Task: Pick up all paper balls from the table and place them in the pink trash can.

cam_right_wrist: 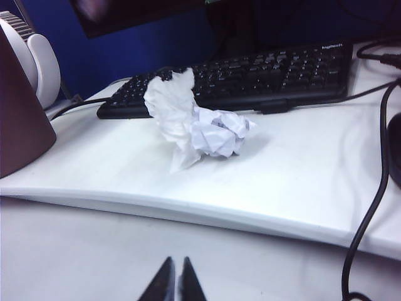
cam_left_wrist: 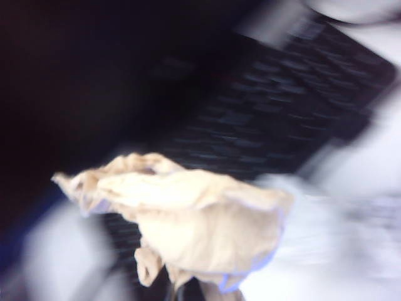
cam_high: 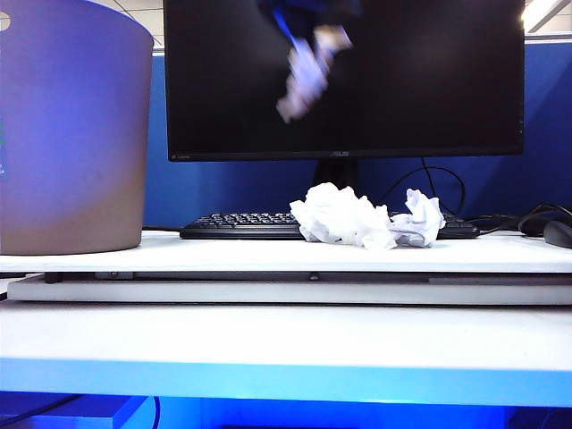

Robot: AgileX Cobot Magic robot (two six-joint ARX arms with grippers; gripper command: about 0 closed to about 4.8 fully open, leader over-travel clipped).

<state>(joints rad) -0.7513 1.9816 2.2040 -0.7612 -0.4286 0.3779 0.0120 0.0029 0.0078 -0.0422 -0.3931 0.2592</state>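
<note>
left gripper: up in the air in front of the dark monitor (cam_high: 344,80), blurred in the exterior view; the left gripper (cam_high: 308,36) has its jaws pressed together, pinching a tan paper ball (cam_left_wrist: 194,222) that hangs from it.
carried ball: well above the table (cam_high: 286,255), to the right of the pink trash can (cam_high: 71,125) and not yet over its mouth.
right gripper: low over the near part of the table, the right gripper (cam_right_wrist: 175,282) holds nothing; its two tips stand almost together with only a thin gap.
balls left: two white paper balls (cam_high: 344,214) lie touching each other on the table, just in front of the keyboard (cam_high: 241,223), well apart from the trash can.
trash can: stands upright at the left end of the table; its inside is hidden, so what it already holds cannot be told.
progress: partway at best; one ball is lifted but not dropped in, and two more wait.
next step, by judgement: carry the tan ball over the rim and let go, then come for the white pair.
</note>
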